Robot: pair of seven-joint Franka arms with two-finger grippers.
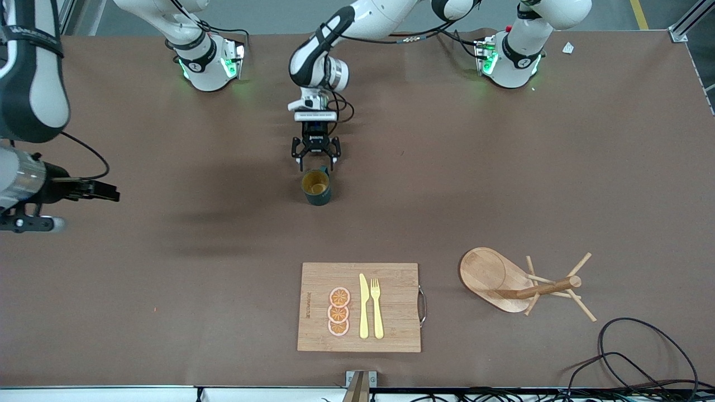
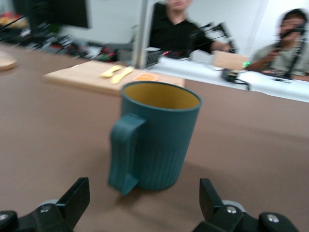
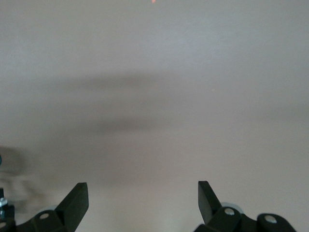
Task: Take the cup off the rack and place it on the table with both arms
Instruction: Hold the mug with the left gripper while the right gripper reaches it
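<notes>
Teal-green cup point(image 1: 317, 187) standing upright on the brown table point(image 1: 167, 279), near the middle, handle pointing back toward the left gripper point(image 1: 316, 158). Yellow-brown inside, nothing in it. Left gripper right beside the cup, on the robots' side of it, fingers point(image 2: 72, 200) spread wide apart and not touching it. Nothing held.

Right gripper point(image 1: 98, 191) up in the air over the right arm's end of the table, fingers point(image 3: 75, 203) wide apart too, holding nothing. Only bare table and soft shadows under it. It's on the move.

Wooden rack point(image 1: 522, 285) standing upright, toward the left arm's end, nearer to the front camera than the cup and well apart from it. No cup on its pegs.

So, by the look of it: cup off the rack, set down, let go. Main job most likely done. Left to do, probably just lifting the left gripper up and away without bumping the handle.

Table flat, dull brown, mostly bare. Wooden cutting board point(image 1: 360, 307) nearer to the front camera than the cup, with three orange slices point(image 1: 338, 311), a yellow knife point(image 1: 363, 306) and a yellow fork point(image 1: 377, 308) on it. Black cables point(image 1: 642, 357) looping at the table corner near the rack. Two people at a white desk in the left wrist view.
</notes>
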